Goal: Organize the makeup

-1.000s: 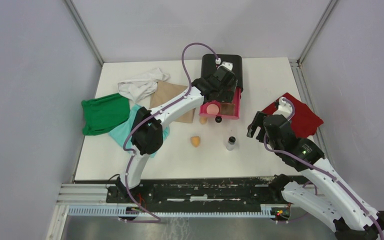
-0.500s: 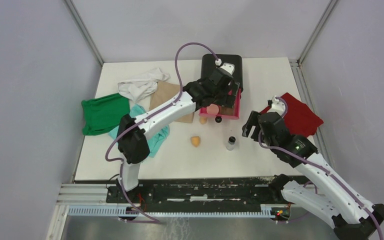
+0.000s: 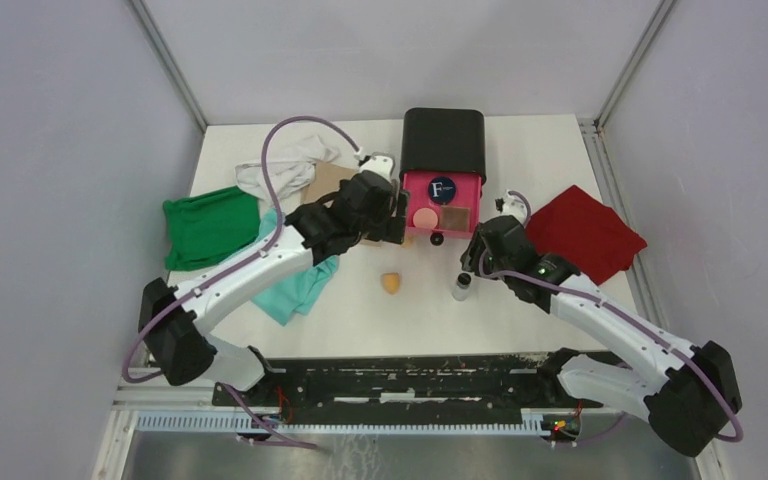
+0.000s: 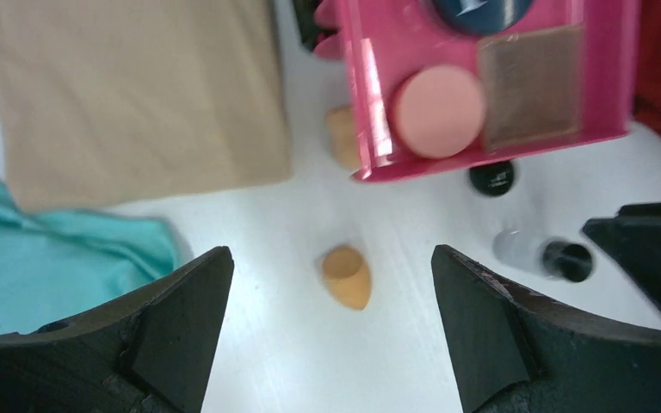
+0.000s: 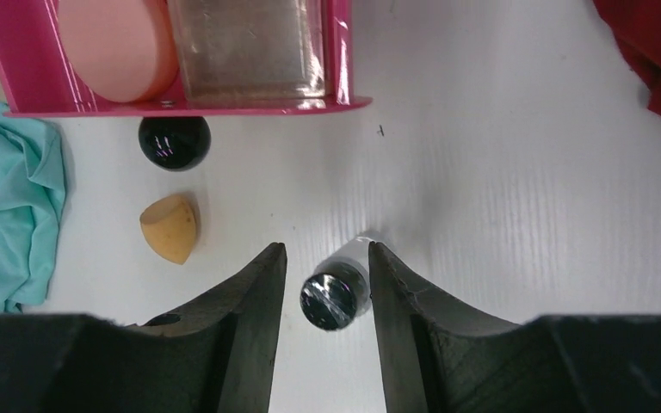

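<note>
The left arm and right arm are white links with black joints, purple cables, and black wedge-shaped fingers.

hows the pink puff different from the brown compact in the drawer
The pink puff is round; the brown compact is square. The puff looks matte and plain pink; the compact is brown with a glossy, reflective top. Both lie flat, side by side, in the pink drawer.
</note>
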